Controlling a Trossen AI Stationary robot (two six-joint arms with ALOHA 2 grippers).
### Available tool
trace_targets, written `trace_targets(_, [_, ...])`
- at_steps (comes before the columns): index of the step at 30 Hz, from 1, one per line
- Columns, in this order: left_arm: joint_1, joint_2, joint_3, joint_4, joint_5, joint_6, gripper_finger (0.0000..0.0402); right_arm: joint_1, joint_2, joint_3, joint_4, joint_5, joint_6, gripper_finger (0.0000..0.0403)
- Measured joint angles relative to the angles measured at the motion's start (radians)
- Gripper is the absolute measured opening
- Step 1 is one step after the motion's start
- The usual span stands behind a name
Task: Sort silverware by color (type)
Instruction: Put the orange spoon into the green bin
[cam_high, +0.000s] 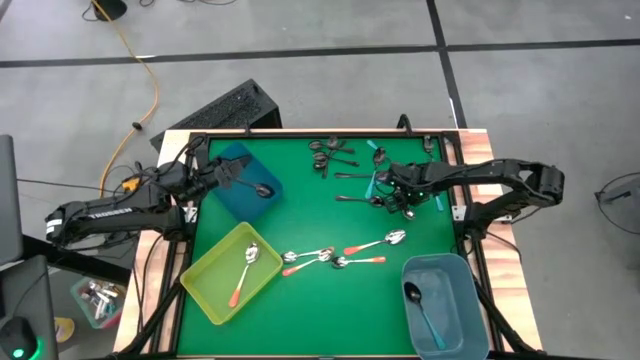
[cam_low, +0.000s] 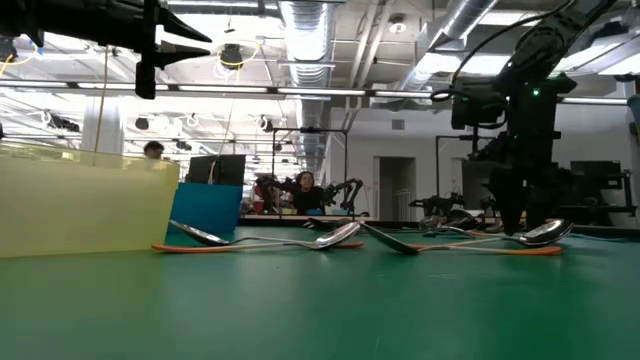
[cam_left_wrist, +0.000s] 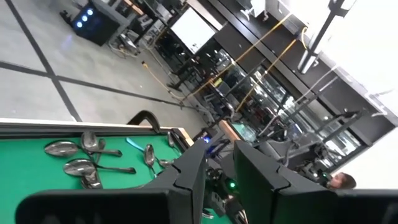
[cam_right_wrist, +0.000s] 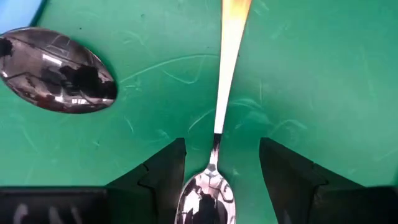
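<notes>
Several spoons lie on the green mat. Orange-handled ones are near the middle. Dark grey ones and teal-handled ones are by the far edge. My right gripper is low over the far-right group and open. In the right wrist view its fingers stand on either side of a shiny spoon's neck; the spoon lies flat on the mat. My left gripper hovers open and empty over the dark blue bin, which holds a dark spoon.
A yellow-green bin at the near left holds an orange-handled spoon. A light blue bin at the near right holds a teal-handled spoon. Another spoon bowl lies close beside the right gripper. A raised black frame edges the mat.
</notes>
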Motion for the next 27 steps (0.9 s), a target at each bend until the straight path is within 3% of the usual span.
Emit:
trace_targets(8, [0.000, 0.000, 0.000, -0.019, -0.020, -0.002, 0.0069, 0.000, 0.013, -0.019, 0.012, -0.007, -0.008, 0.0156])
trace_targets(18, [0.000, 0.000, 0.000, -0.032, -0.036, -0.001, 0.0069, 0.000, 0.013, -0.020, -0.001, -0.002, -0.026, 0.0017])
trace_targets(27, [0.000, 0.000, 0.000, -0.049, -0.045, -0.010, 0.0069, 0.019, 0.013, 0.031, -0.021, -0.064, -0.025, 0.0004])
